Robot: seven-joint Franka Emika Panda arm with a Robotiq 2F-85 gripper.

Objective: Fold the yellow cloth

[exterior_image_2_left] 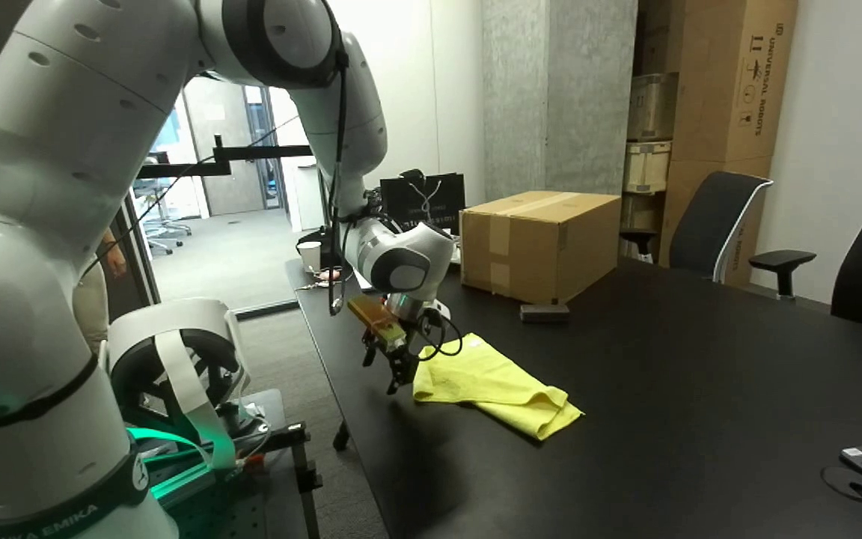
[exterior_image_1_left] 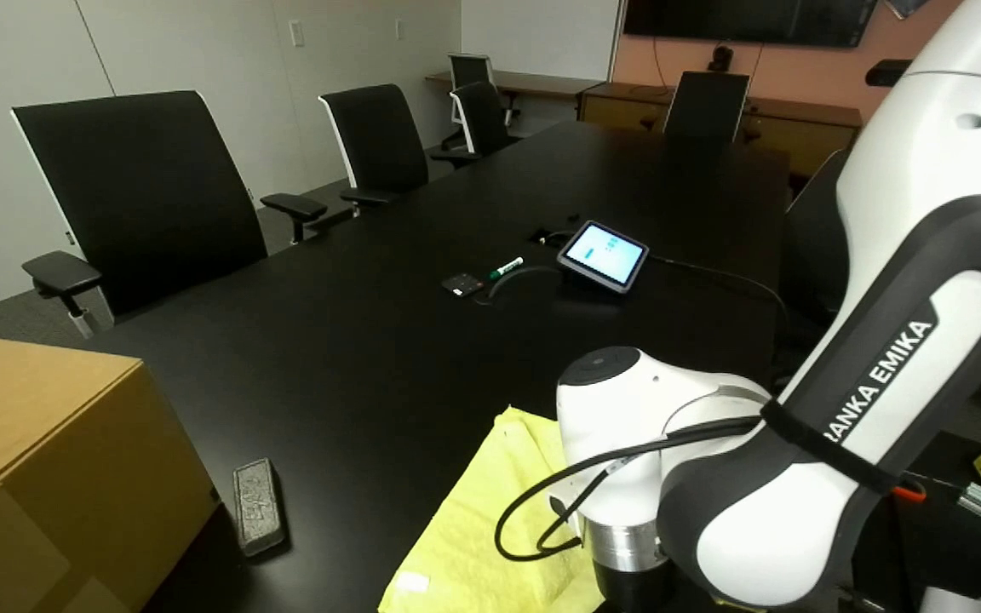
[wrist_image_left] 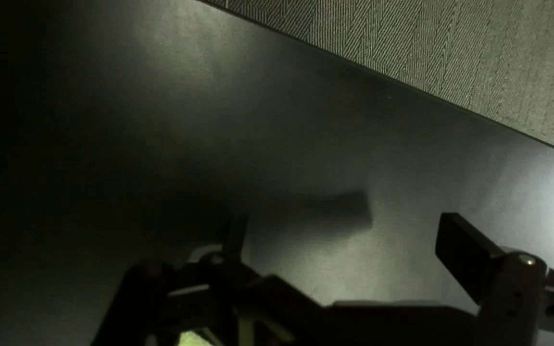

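Black table (exterior_image_2_left: 670, 434) bears yellow cloth (exterior_image_2_left: 480, 380), likely limp, light; gripper (wrist_image_left: 346, 236), jaws apart, should pinch the end farthest from the box (exterior_image_2_left: 539, 251).

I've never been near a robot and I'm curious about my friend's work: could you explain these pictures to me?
The big white machine is a robot arm ending in a gripper, which works like a pincer. Two pictures come from cameras standing outside the robot. The third, from a camera on its wrist, looks past the gripper at the table and the floor.

On the table are a yellow cloth, a cardboard box, a dark gray block, a marker and a tablet. The gripper is open and holds nothing; the cloth lies nearby, its layers overlapping at one end.
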